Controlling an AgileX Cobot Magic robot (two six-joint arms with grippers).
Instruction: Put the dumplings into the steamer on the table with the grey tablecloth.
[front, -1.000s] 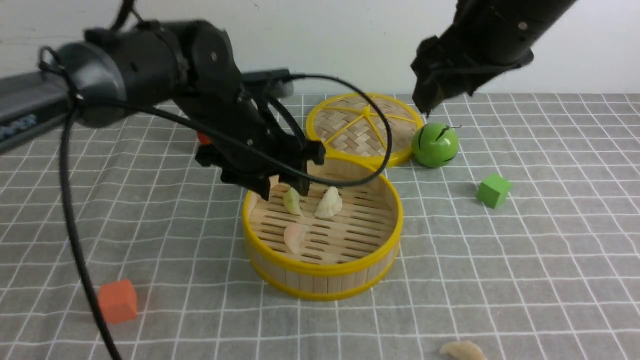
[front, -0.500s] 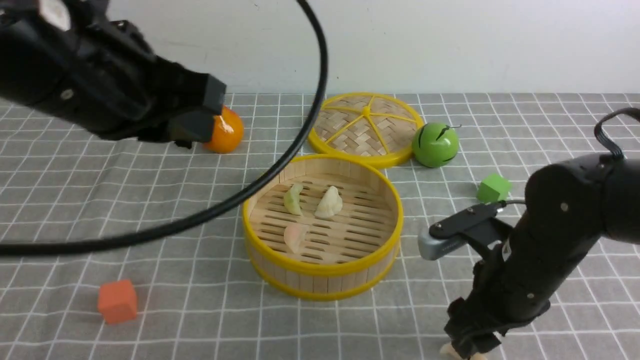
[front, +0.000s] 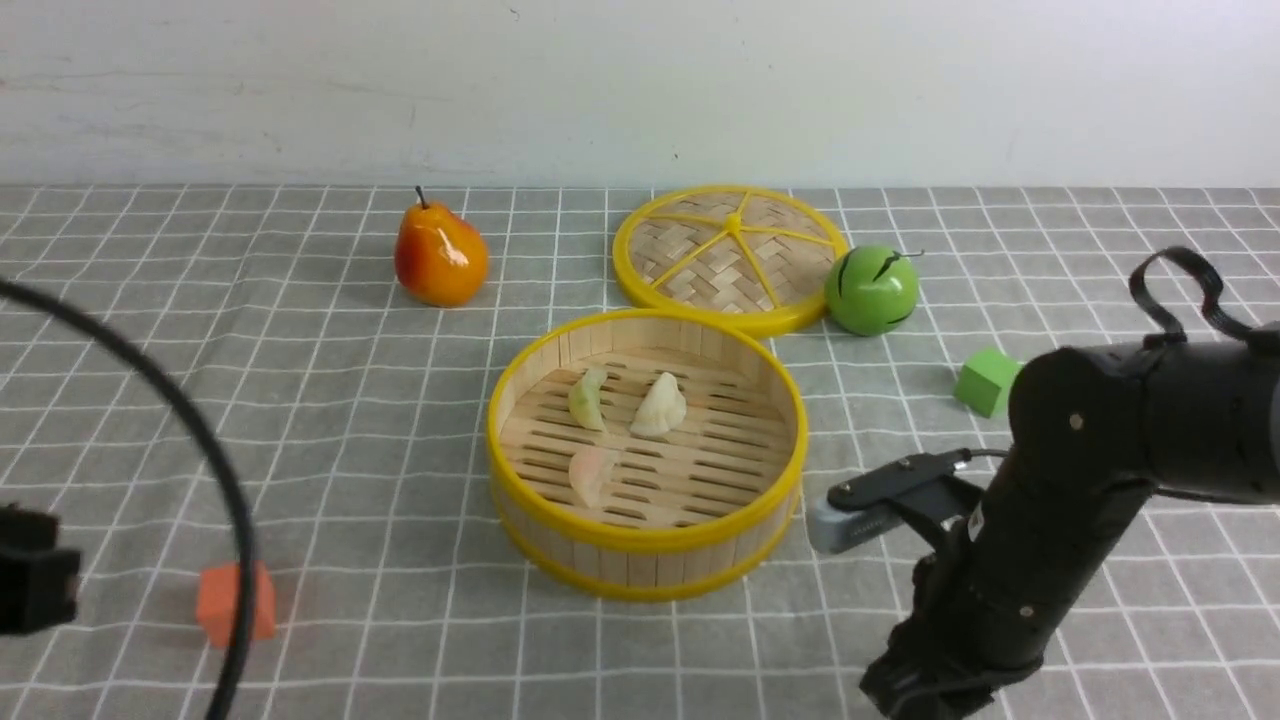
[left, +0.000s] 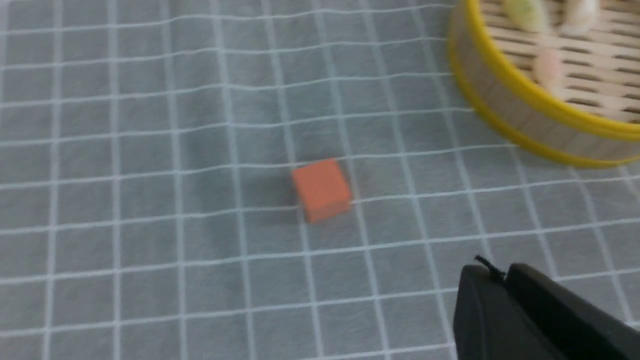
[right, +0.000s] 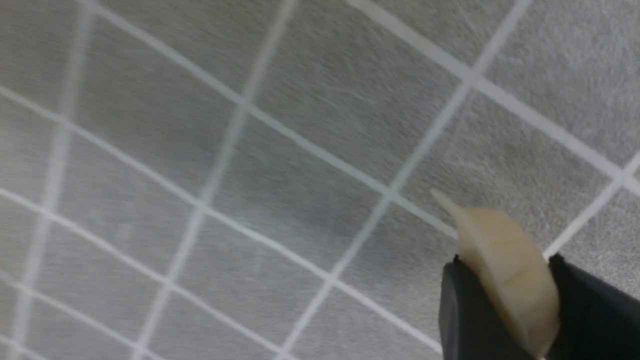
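Observation:
The steamer (front: 640, 545) stands mid-table on the grey tablecloth (front: 300, 400). Three dumplings lie on its slats: a pale green one (front: 587, 398), a cream one (front: 660, 405) and a pinkish one (front: 592, 473). My right arm (front: 1060, 520) reaches down at the front right of the steamer, and its fingertips are cut off by the frame edge. In the right wrist view my right gripper (right: 505, 262) is shut on a cream dumpling (right: 495, 240) just above the cloth. My left gripper (left: 492, 272) is shut and empty, high over the cloth left of the steamer (left: 505, 107).
An orange-red pear (front: 440, 258), the woven lid (front: 700, 250) and a green round fruit (front: 871, 290) sit behind the steamer. A green cube (front: 987, 381) lies at the right, an orange cube (front: 235, 603) at the front left. A black cable (front: 215, 470) arcs over the left side.
My left arm pulled back from over the steamer to the left edge and its jaws shut. My right arm came down from the back right to the front and closed on the cream dumpling.

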